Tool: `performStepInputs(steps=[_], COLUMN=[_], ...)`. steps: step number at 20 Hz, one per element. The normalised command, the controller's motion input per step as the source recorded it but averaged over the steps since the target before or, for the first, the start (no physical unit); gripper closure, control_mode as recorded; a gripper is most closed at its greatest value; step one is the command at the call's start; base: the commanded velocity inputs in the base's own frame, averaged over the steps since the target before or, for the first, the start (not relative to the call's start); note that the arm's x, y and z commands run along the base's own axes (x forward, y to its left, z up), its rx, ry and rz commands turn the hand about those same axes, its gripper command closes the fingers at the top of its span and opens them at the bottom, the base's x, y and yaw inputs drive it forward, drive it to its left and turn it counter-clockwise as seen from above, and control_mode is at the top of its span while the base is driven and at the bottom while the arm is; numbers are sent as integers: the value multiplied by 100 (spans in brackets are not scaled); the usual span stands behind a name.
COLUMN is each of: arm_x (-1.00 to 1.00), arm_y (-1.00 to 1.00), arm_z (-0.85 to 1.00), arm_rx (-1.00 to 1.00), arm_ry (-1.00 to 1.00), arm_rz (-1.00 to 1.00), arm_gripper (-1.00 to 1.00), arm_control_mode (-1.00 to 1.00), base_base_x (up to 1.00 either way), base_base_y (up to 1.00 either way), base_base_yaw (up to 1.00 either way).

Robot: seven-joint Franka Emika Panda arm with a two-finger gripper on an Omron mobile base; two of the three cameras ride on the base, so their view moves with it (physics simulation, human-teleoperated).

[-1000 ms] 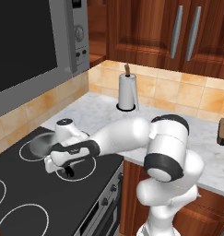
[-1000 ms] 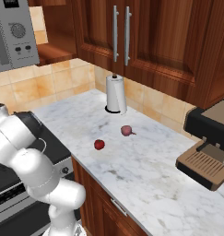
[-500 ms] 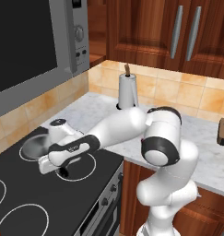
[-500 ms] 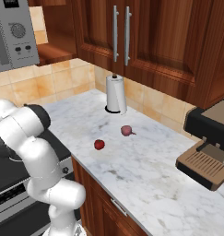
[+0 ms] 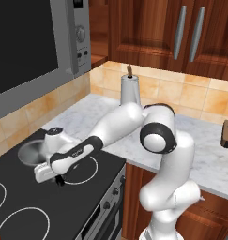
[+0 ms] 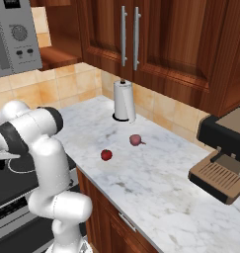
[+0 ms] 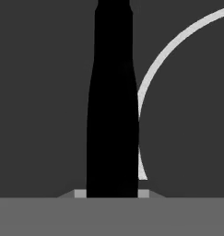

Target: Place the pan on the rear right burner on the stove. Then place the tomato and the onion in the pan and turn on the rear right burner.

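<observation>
Seemingly a home kitchen: stove point(image 5: 21, 206), microwave point(image 5: 35, 47), wooden cabinets point(image 6: 156, 44).

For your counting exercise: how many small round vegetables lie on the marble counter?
2. The tomato lies near the counter's front edge; the onion sits apart from it, further back towards the paper towel roll. Others could be hidden behind the robot arm.

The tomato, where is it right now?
In the right base view the tomato lies on the marble counter, beside the onion, right of the stove.

You see: dark wood cabinets point(image 6: 156, 44) at 12 o'clock | tan tile backsplash point(image 5: 200, 93) | marble counter point(image 6: 156, 183) | microwave point(image 5: 35, 47) at 10 o'clock
</observation>
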Motion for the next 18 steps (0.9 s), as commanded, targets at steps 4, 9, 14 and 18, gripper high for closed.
performStepInputs(steps=[4,9,14,18], arm_x=[6,2,-3,-22], arm_y=[25,24,4,0], arm_z=[-19,-10,2,17], arm_rx=[0,0,0,0], arm_ry=[0,0,3,0], arm_rz=[1,0,0,1], arm_gripper=[100,100,-100,-100], arm_control_mode=[-100,-100,-100,-100], base_base_x=[0,0,0,0], base_base_y=[0,0,0,0], base_base_yaw=[0,0,0,0])
